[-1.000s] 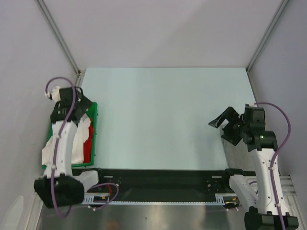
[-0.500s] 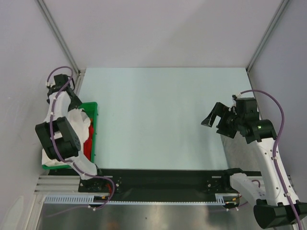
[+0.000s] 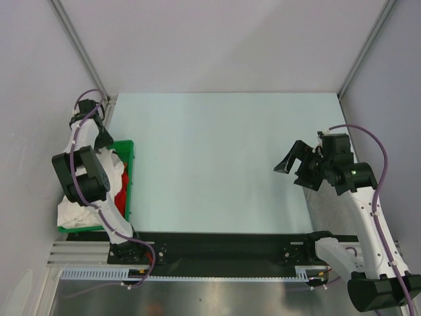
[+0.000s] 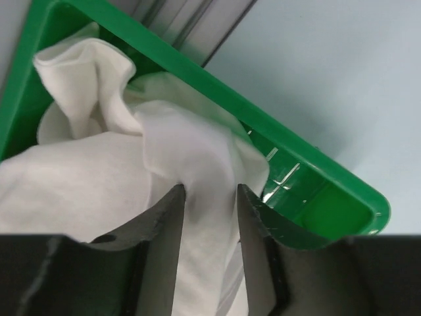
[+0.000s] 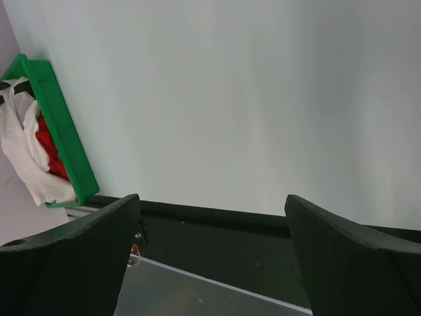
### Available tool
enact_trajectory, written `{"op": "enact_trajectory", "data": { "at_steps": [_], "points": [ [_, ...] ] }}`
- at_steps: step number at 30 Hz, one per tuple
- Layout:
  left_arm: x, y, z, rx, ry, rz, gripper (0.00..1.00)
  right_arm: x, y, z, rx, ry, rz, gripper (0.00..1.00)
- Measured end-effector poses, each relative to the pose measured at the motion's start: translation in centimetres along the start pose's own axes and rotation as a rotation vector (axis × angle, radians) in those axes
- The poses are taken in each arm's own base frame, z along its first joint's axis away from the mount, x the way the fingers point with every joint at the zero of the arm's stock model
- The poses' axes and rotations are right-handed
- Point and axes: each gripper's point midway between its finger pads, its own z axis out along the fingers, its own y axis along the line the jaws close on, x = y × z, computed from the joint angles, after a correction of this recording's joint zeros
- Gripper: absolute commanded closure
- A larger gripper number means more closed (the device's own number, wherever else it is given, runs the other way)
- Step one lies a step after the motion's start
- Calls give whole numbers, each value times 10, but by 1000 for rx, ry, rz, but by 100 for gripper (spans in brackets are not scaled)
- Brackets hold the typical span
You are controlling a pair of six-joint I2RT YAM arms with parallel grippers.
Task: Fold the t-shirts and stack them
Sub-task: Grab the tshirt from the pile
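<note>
Top external: nine-o'clock green bin point(image 3: 130, 184) holds white t-shirt point(image 3: 72, 214), red t-shirt point(image 3: 120, 197); left gripper point(image 4: 210, 192) straddles white fold, grip unclear; right gripper point(image 5: 212, 201) agape, empty.

Overhead down on table point(image 3: 217, 158), both wrist views share green bin point(image 4: 217, 99), left close

No legible txt, labels or nos. in any view.

Beside left claw point(image 4: 209, 192), green bin wall point(image 4: 276, 141); table point(image 3: 217, 158) centre passable
</note>
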Motion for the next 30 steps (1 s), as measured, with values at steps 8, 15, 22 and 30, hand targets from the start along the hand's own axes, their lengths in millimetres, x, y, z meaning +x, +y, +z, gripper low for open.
{"op": "enact_trajectory", "data": {
  "at_steps": [8, 15, 22, 30],
  "points": [
    [3, -10, -10, 59, 18, -47, 100, 2, 0, 5, 1, 28, 7, 0],
    [-36, -17, -110, 226, -158, -240, 100, 3, 1, 6, -2, 38, 3, 1],
    [-91, -4, -292, 485, -549, -436, 100, 5, 3, 8, -5, 49, -11, 0],
    [-128, 18, -497, 865, -965, -544, 100, 2, 0, 8, 15, 30, 1, 0]
  ]
}}
